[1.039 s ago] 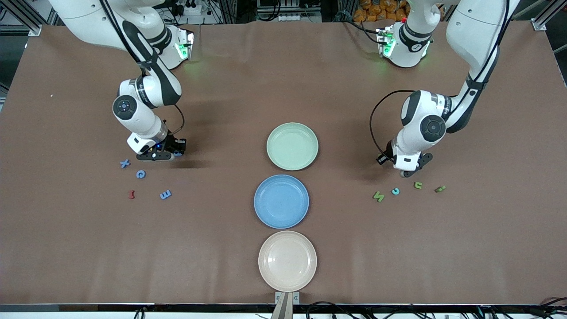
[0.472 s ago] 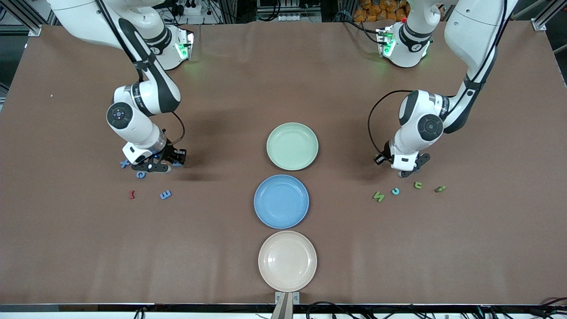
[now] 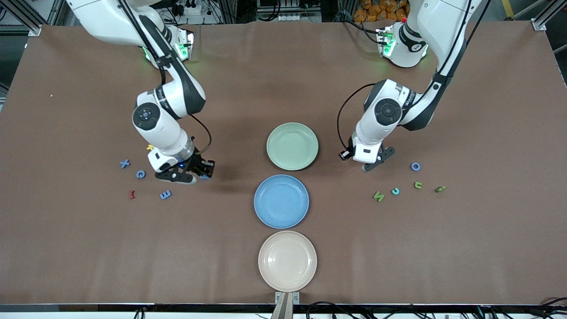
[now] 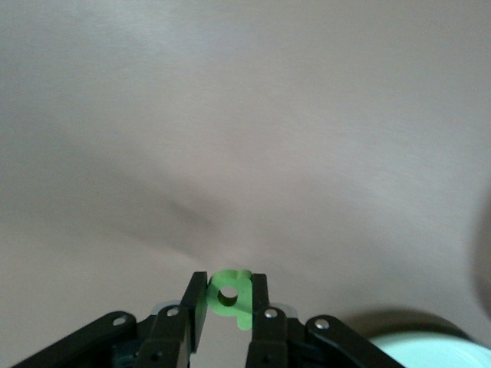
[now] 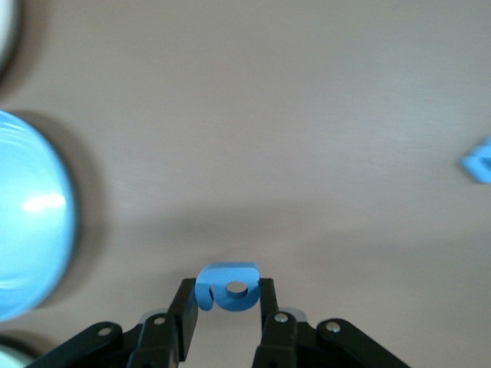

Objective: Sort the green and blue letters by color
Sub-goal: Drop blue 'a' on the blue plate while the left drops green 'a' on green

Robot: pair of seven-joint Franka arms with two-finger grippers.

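**Between both jaws: one letter each, plates ahead**

Between the left gripper (image 4: 227, 307) jaws, pinched: small flat bright-green letter (image 4: 229, 297). Between the right gripper (image 5: 228, 305) jaws, likewise clamped: small flat blue letter (image 5: 227, 287). Best carried level, released low over the matching round green plate (image 3: 292, 146) and blue plate (image 3: 281, 201).

The tabletop (image 3: 88, 248) is plain brown. Three plain plates: pale green plate (image 3: 292, 146), blue plate (image 3: 281, 201), cream plate (image 3: 287, 261). Black fingers (image 4: 196, 310) hold a bright green letter (image 4: 230, 297); black fingers (image 5: 184, 314) hold a blue letter (image 5: 228, 287). Loose letters: blue X (image 3: 125, 163), dark red letter (image 3: 131, 194), yellow letter (image 3: 150, 147), green N (image 3: 378, 196).
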